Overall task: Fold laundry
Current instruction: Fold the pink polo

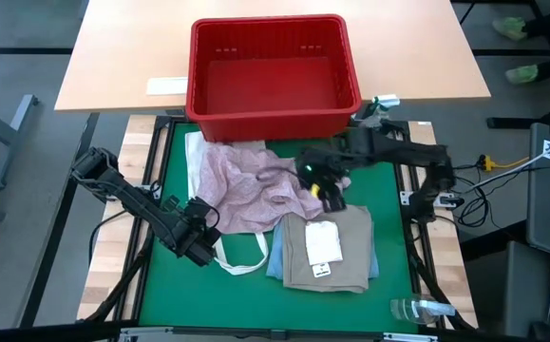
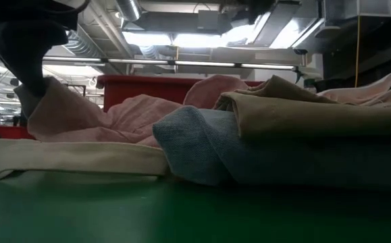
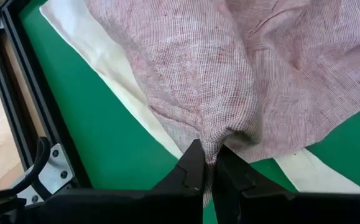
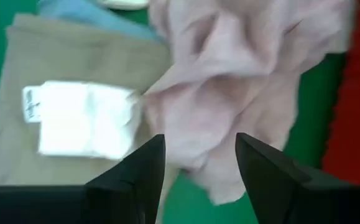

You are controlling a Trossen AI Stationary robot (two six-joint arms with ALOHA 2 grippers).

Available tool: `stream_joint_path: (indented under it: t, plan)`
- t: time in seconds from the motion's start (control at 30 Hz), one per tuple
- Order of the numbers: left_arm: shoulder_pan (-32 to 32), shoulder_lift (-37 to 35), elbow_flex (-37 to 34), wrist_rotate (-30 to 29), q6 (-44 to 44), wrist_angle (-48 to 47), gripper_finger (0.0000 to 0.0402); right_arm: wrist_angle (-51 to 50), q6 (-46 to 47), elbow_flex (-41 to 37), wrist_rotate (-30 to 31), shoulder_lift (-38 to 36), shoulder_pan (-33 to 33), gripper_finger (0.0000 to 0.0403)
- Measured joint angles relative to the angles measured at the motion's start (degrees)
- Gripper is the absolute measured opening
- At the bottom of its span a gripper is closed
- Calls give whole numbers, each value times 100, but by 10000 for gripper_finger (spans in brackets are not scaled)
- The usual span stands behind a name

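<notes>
High view: pink shirt (image 1: 256,180) lies crumpled mid-table, btwn red basket (image 1: 273,71) and folded tan piece (image 1: 327,249) stacked on blue jeans (image 1: 275,258). Left end effector (image 3: 207,171) is pinched tight on shirt's near-left edge. Right end effector (image 4: 198,162), fingers partly apart and holding nothing, hovers just over shirt's right edge, cloth directly below. Right arm looks nearer for next grab; shirt's bulk runs leftward from it.

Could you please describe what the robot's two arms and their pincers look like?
Both arms are dark, jointed links. The left pincer has two black, angular, tapering fingers. The right pincer has matching black wedge-shaped fingers. A small green light glows on the right arm. Black cables run beside its base.
</notes>
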Motion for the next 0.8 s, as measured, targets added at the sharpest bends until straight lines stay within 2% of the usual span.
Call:
stream_joint_path:
  t: [0.1, 0.27, 0.5, 0.63, 0.8]
  plan:
    - [2, -2, 0, -15, 2, 19, 6, 188, 531, -927, 54, -511, 388, 195]
    - [2, 0, 0, -147, 8, 79, 6, 1105, 1317, -2497, 386, -1134, 943, 195]
    - [-4, 0, 0, -340, 17, 249, 6, 1622, 1063, -3905, 562, -1127, 1250, 195]
    - [-3, 0, 0, -360, 20, 369, 12, 2106, 1029, -4435, 1086, -1024, 1236, 195]
    - [-2, 0, 0, -373, 20, 453, 16, 2415, 1003, -4630, 2270, -1008, 1235, 195]
